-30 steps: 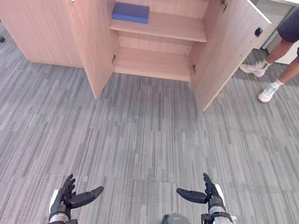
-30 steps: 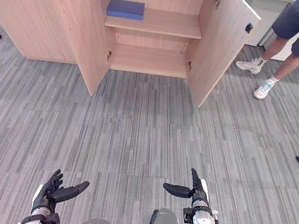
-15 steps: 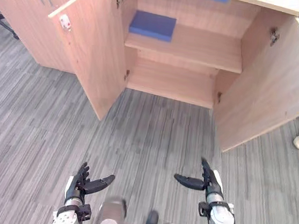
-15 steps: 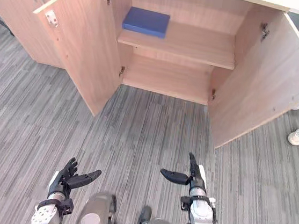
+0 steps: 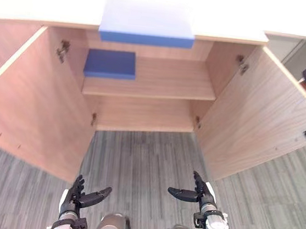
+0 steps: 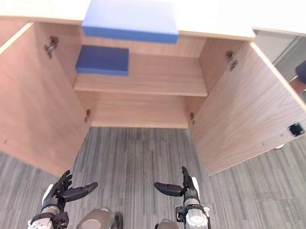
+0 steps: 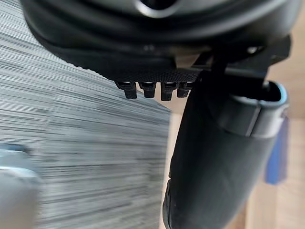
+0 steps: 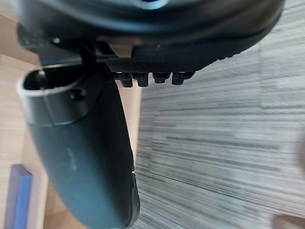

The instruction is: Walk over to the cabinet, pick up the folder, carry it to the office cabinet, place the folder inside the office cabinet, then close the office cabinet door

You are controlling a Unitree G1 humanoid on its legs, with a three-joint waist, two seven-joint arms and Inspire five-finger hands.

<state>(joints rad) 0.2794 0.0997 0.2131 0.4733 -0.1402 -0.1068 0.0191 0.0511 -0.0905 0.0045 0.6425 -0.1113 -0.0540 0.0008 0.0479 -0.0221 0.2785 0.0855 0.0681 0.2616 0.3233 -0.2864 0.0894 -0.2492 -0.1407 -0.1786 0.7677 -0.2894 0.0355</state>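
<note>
Robot now nearer the open cabinet (image 5: 152, 117) than a second ago | left robot hand (image 5: 80, 197) and right robot hand (image 5: 199, 194) low over floor (image 5: 148, 158), fingers spread wide, holding nothing | blue folder (image 5: 110, 64) on shelf (image 5: 168, 80) inside, left end | second blue folder (image 5: 147, 22) on cabinet top

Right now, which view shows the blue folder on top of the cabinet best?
The right eye view: the folder lies whole on the cabinet top. The left eye view shows nearly the same. Each wrist view catches a blue sliver; which folder, I cannot tell.
</note>
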